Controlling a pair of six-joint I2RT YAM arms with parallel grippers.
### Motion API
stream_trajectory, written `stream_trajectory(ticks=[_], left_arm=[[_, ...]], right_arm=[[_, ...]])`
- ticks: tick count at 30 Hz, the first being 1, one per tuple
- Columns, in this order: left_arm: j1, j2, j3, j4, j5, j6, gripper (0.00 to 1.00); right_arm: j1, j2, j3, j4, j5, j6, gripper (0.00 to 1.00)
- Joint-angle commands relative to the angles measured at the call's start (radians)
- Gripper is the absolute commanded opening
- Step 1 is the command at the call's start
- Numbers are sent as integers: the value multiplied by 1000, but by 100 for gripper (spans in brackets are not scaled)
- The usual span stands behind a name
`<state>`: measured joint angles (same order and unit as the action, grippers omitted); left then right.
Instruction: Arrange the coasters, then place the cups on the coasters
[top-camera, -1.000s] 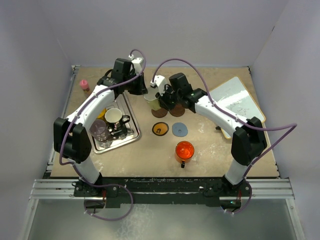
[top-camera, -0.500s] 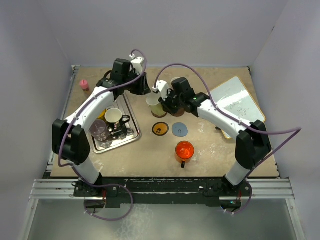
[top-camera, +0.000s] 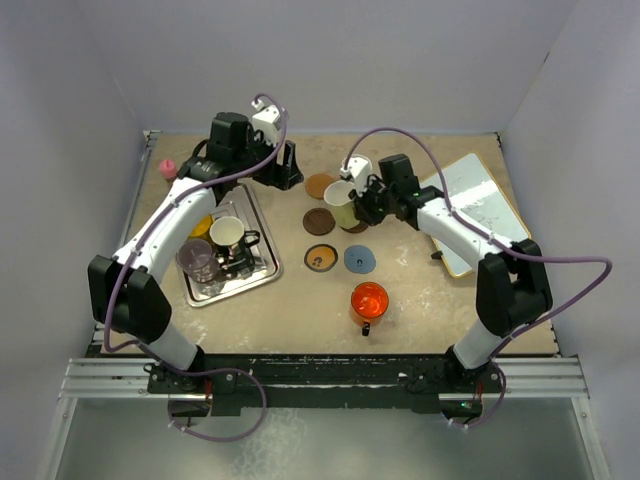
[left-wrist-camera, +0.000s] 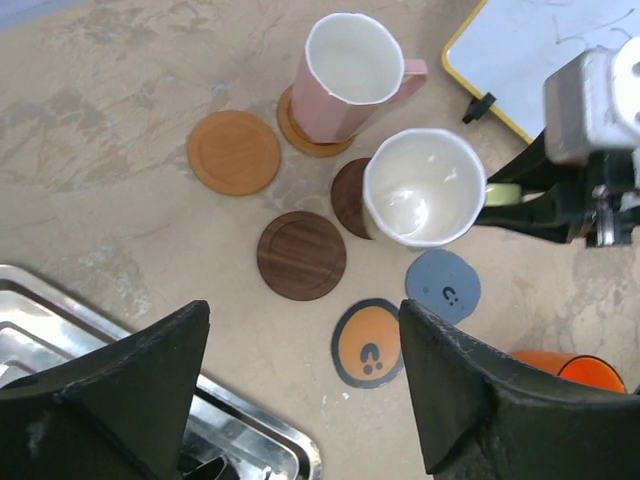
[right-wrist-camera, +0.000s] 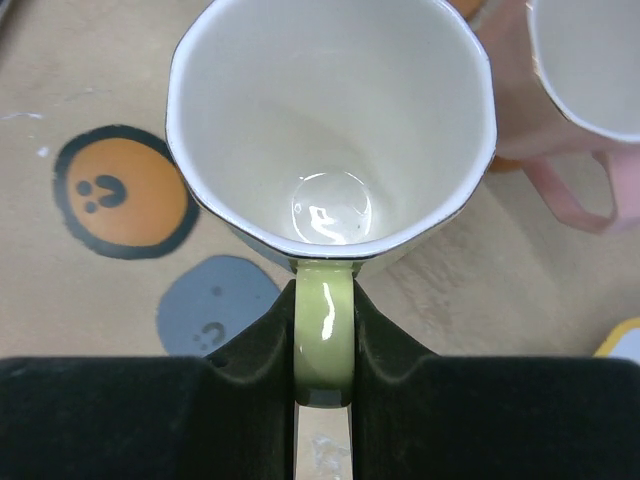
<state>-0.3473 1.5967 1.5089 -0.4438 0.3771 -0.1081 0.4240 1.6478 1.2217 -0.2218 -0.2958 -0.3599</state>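
My right gripper (right-wrist-camera: 325, 345) is shut on the handle of the pale cream-green cup (right-wrist-camera: 330, 120), which I hold over a dark brown coaster (left-wrist-camera: 350, 197); I cannot tell if it touches. The pink cup (left-wrist-camera: 350, 75) stands on a brown coaster (left-wrist-camera: 300, 135). An orange-brown coaster (top-camera: 320, 185), a dark brown coaster (top-camera: 318, 221), a black orange-centred coaster (top-camera: 320, 257) and a grey-blue coaster (top-camera: 359, 259) lie bare. The red-orange cup (top-camera: 368, 300) stands nearer the front. My left gripper (left-wrist-camera: 302, 312) is open and empty, left of the coasters.
A silver tray (top-camera: 262, 258) at the left holds a black cup with white inside (top-camera: 228, 233), a clear glass cup (top-camera: 197, 260) and a yellow cup (top-camera: 205, 225). A pink-capped bottle (top-camera: 168, 167) stands at the back left. A yellow-framed whiteboard (top-camera: 475, 205) lies right.
My left gripper has opened and risen a little. My right gripper has carried the cream-green cup to the right, uncovering the orange-brown and dark brown coasters.
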Motion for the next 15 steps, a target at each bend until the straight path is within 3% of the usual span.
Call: stream_trajectory(ticks=[1, 4, 15], left_arm=[[22, -67, 2, 8, -44, 66, 78], [35, -86, -35, 32, -51, 70, 83], [39, -95, -56, 53, -54, 68, 84]], right_arm=[[-51, -43, -12, 191, -122, -39, 0], [-81, -31, -32, 237, -185, -47, 0], [-119, 12, -56, 332, -272, -71, 0]])
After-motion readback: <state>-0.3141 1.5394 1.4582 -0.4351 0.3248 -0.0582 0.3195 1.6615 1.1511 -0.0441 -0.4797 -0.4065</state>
